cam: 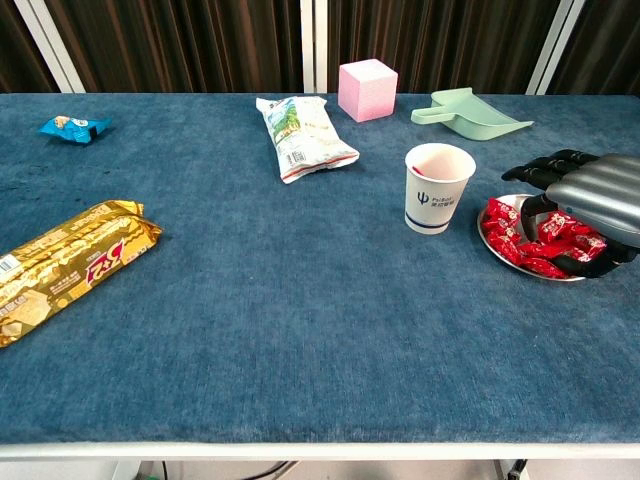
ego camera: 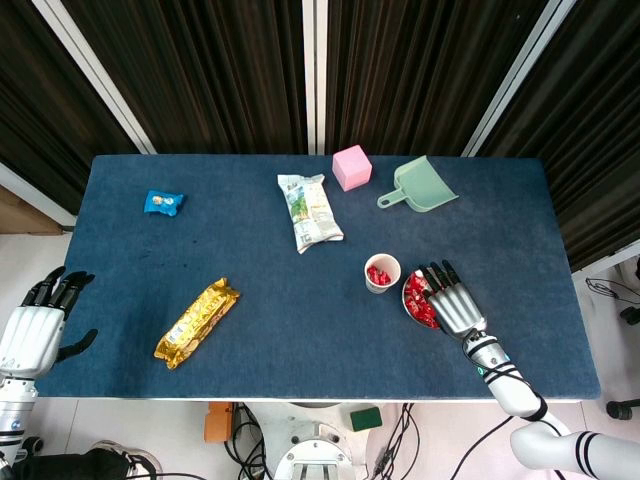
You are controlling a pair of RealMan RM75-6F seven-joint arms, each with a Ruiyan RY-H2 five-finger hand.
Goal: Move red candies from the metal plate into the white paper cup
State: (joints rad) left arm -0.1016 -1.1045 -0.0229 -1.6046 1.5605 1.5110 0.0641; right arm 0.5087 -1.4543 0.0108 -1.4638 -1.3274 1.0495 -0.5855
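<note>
Right hand (ego camera: 452, 302) sits palm-down over the metal plate (cam: 497, 247), fingers (cam: 548, 172) spread forward with tips dipping toward the red candies (cam: 522, 238); cannot tell from either view if anything is pinched underneath. Plate is on the right side of the blue table (ego camera: 300, 300), just beside the white paper cup (cam: 438, 186), not touching it. Cup stands upright, and the head view shows a few red candies already inside (ego camera: 379, 274). Most of the pile remains on the plate, partly hidden by the hand. Left hand (ego camera: 30, 330) hangs off the table's left edge, fingers apart, holding nothing. Other stuff on the table: gold snack bar (cam: 62, 258) front left, small blue packet (cam: 72, 125) far left, white snack bag (cam: 302, 135) mid-back, pink cube (cam: 367, 88) and green dustpan (cam: 475, 112) at the back, all well apart from the cup and plate.
</note>
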